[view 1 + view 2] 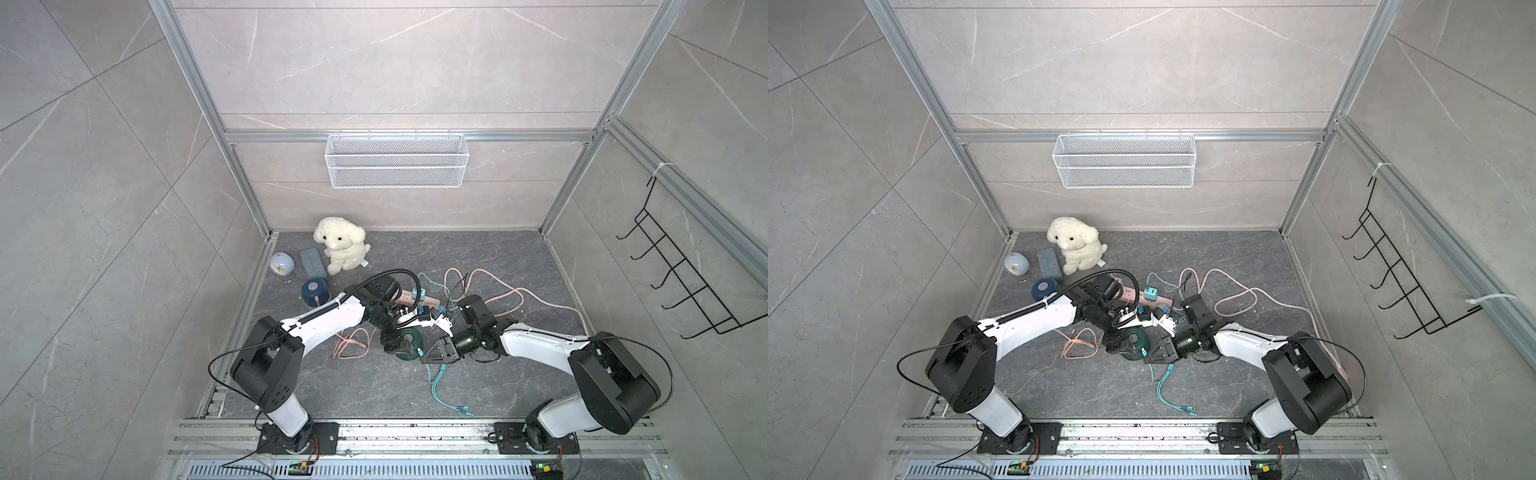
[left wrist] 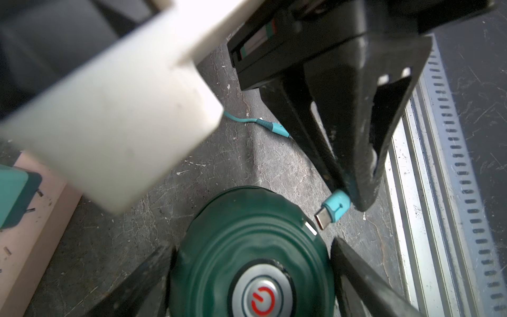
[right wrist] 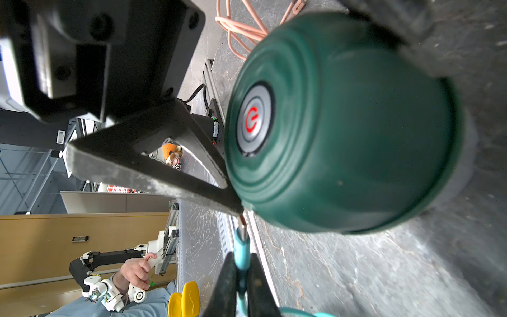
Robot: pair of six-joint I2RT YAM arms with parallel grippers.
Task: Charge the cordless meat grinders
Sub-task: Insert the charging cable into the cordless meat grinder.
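The dark green meat grinder (image 1: 411, 338) (image 1: 1136, 340) stands upright on the dark floor, silver hub with a red power mark up. My left gripper (image 2: 252, 244) (image 1: 405, 345) reaches down over it, one finger pressed on each side of the dome (image 3: 356, 137). My right gripper (image 3: 242, 258) (image 2: 356, 197) is shut on a teal cable plug (image 2: 334, 205) (image 3: 241, 244). The plug's metal tip sits just short of the grinder's upper shoulder. The navy blue meat grinder (image 1: 315, 291) (image 1: 1043, 288) stands apart at the back left.
A pink power strip (image 1: 1142, 295) with a teal charger cube (image 1: 1150, 294) lies behind the grippers. Pink cable loops (image 1: 353, 343) and loose teal cable (image 1: 440, 386) trail on the floor. A plush dog (image 1: 340, 247), blue block (image 1: 312, 262) and pale blue ball (image 1: 282, 264) sit back left.
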